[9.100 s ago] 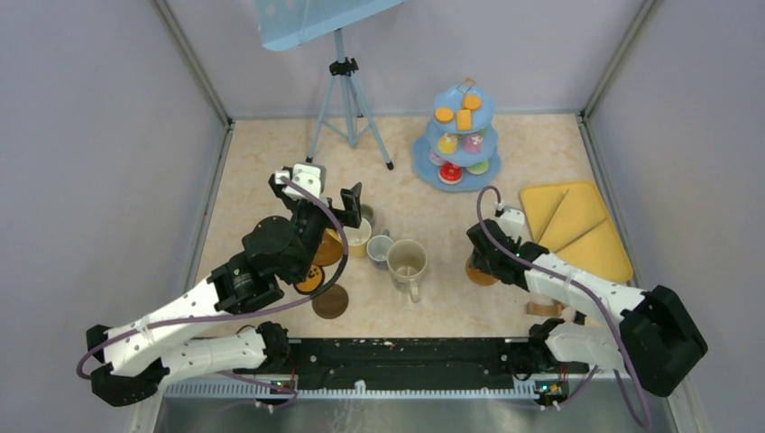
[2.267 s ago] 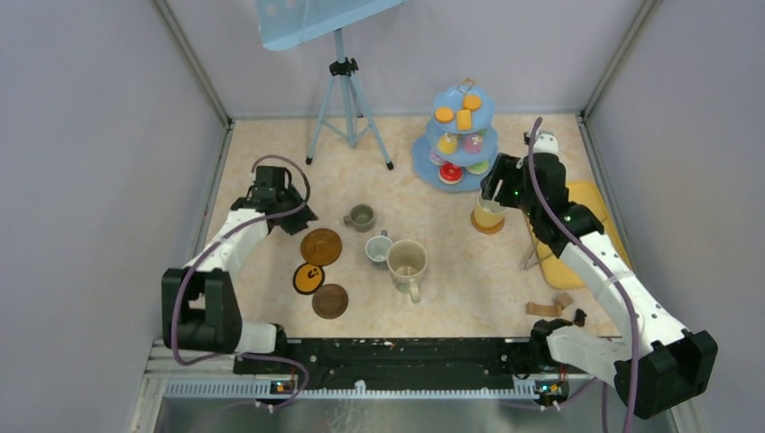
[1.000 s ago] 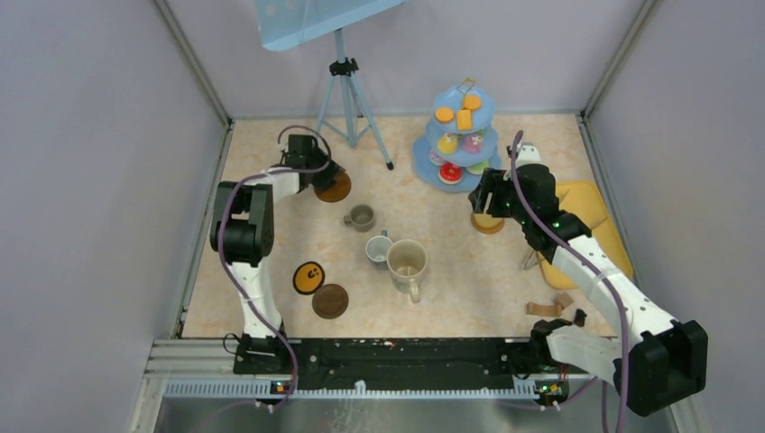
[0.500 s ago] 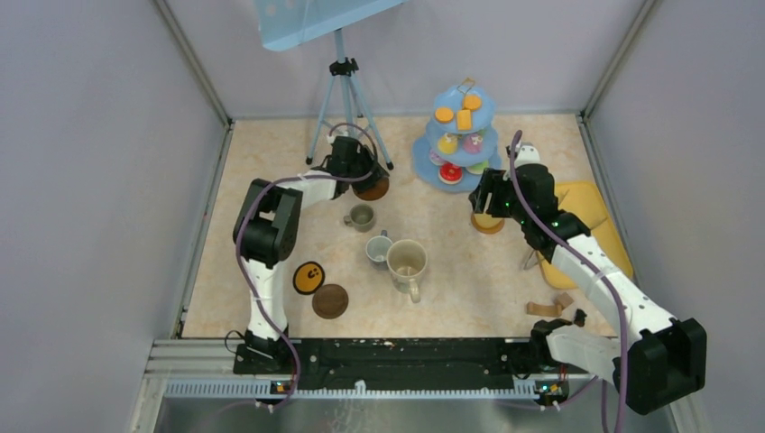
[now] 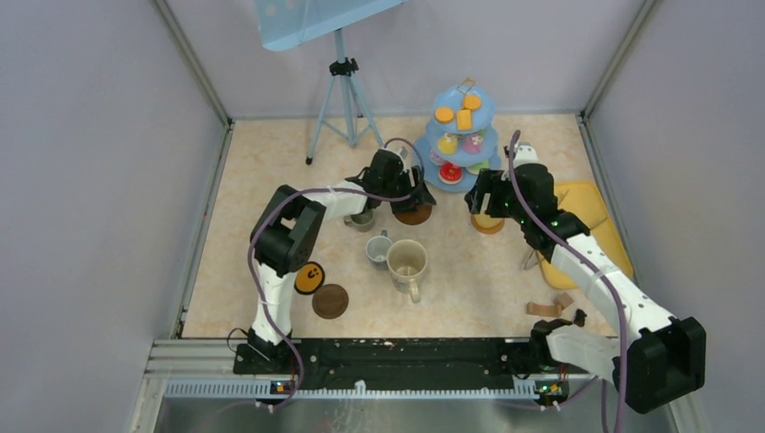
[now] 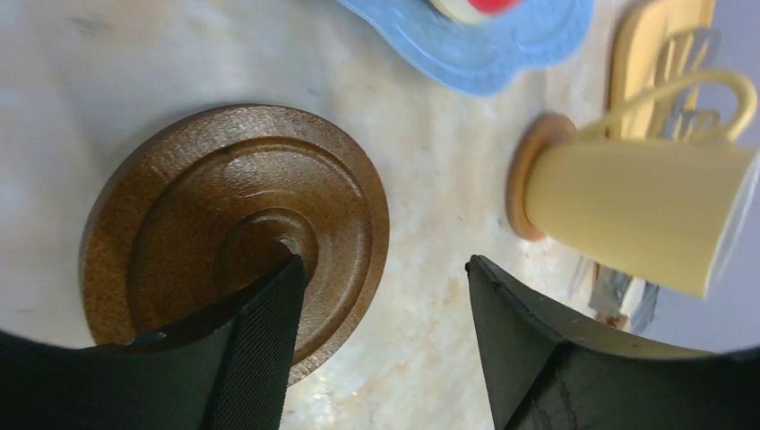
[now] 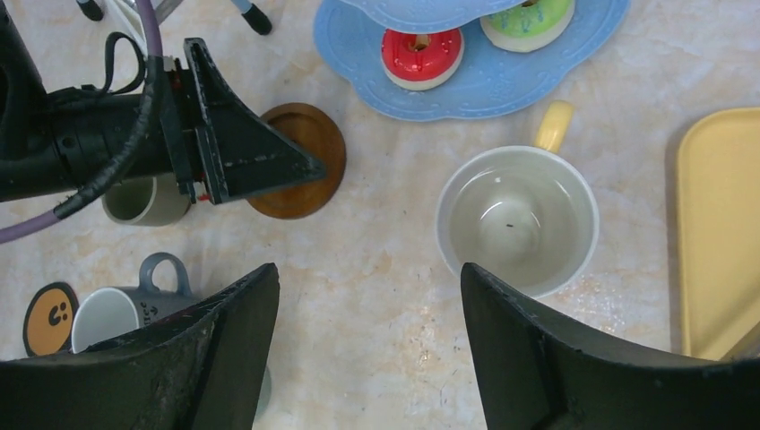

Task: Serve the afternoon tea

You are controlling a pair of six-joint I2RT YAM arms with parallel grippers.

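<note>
The light-blue cake stand (image 5: 465,135) with toy cakes stands at the back. My left gripper (image 5: 408,191) reaches in front of it, open, one fingertip (image 6: 260,322) resting over a round brown coaster (image 6: 233,224) that lies flat on the table. That coaster (image 7: 296,170) also shows in the right wrist view. My right gripper (image 7: 367,269) hangs open above the table beside the yellow mug (image 7: 518,219), which stands on its own coaster (image 6: 524,184). The large cream mug (image 5: 408,262) and two grey mugs (image 5: 379,248) (image 5: 361,218) stand mid-table.
A smiley coaster (image 5: 309,277) and another brown coaster (image 5: 330,300) lie at the front left. The flat yellow tray (image 5: 586,225) is at the right, with metal tongs (image 5: 534,259) and a small wooden piece (image 5: 550,307) nearby. A tripod (image 5: 347,99) stands at the back.
My left gripper carried the brown coaster rightward across the back of the table to a spot in front of the cake stand and opened. The right arm moved up and toward the back; its jaws widened.
</note>
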